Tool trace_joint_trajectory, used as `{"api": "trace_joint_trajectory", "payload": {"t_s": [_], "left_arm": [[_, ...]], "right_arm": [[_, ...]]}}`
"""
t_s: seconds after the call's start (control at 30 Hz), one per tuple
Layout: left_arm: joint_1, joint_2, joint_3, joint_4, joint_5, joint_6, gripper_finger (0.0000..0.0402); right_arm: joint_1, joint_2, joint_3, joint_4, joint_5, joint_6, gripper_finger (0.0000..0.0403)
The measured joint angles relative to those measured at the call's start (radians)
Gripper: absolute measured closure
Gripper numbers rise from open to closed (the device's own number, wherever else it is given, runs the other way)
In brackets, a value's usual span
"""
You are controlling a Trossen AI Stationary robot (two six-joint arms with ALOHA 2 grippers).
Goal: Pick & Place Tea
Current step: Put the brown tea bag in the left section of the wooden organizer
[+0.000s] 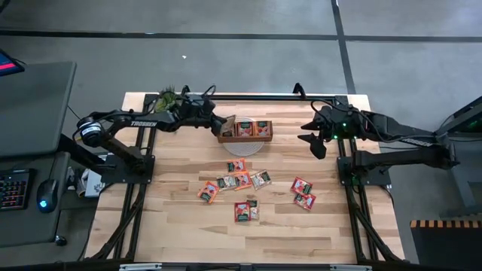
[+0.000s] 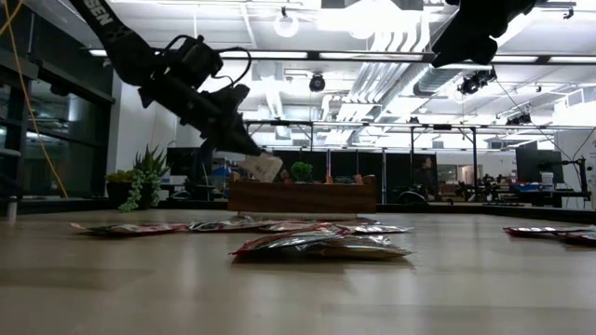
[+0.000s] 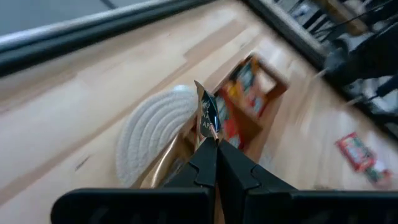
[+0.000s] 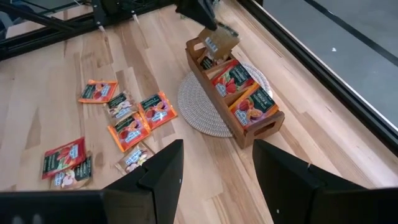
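My left gripper (image 1: 224,123) is shut on one grey-green tea sachet (image 4: 221,41) and hovers over the left end compartment of the brown wooden tray (image 1: 245,138). The tray stands on a round white woven mat (image 1: 242,147). Its middle and right compartments hold red and orange sachets (image 4: 244,90). Several more sachets (image 1: 239,181) lie flat on the table nearer the near edge, and two (image 1: 303,193) lie apart to the right. My right gripper (image 4: 217,174) is open, raised above the table to the right of the tray. My left gripper pinches the sachet's upper edge (image 3: 211,134) between its two fingertips (image 3: 202,158). The fingers slant down from the table's left. The sachet (image 2: 262,167) hangs tilted below them, just above the tray's left end; whether its lower edge touches the tray cannot be told.
A small potted plant (image 1: 167,96) stands at the table's far left corner, behind the left arm. Bare wood lies left of the scattered sachets and along the near edge (image 1: 241,248). A metal rail (image 1: 248,96) runs along the far edge.
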Motion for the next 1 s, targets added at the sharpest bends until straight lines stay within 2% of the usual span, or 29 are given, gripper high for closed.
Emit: {"api": "trace_joint_trajectory", "payload": {"t_s": [0.3,0.43,0.53,0.73,0.87,1.0], "left_arm": [[0.000,0.000,-0.021,0.001,0.006,-0.003,0.0400],[0.001,0.000,-0.021,0.001,0.001,0.008,0.0383],[0.001,0.000,-0.021,0.001,0.006,0.009,0.0350],[0.001,0.004,-0.021,0.000,0.017,0.006,0.0256],[0.001,0.004,-0.020,0.001,-0.041,0.001,0.0208],[0.001,0.004,0.008,0.002,-0.101,0.007,0.0186]], "right_arm": [[0.000,0.000,0.000,0.011,0.000,0.000,0.0214],[0.000,0.002,0.000,0.011,0.005,0.000,0.0214],[0.000,0.002,0.000,0.012,0.006,0.000,0.0214],[0.000,0.002,0.000,0.012,0.009,0.001,0.0214],[0.000,0.002,0.000,0.013,0.011,0.001,0.0214],[0.000,0.002,0.000,0.013,0.011,0.002,0.0214]]}}
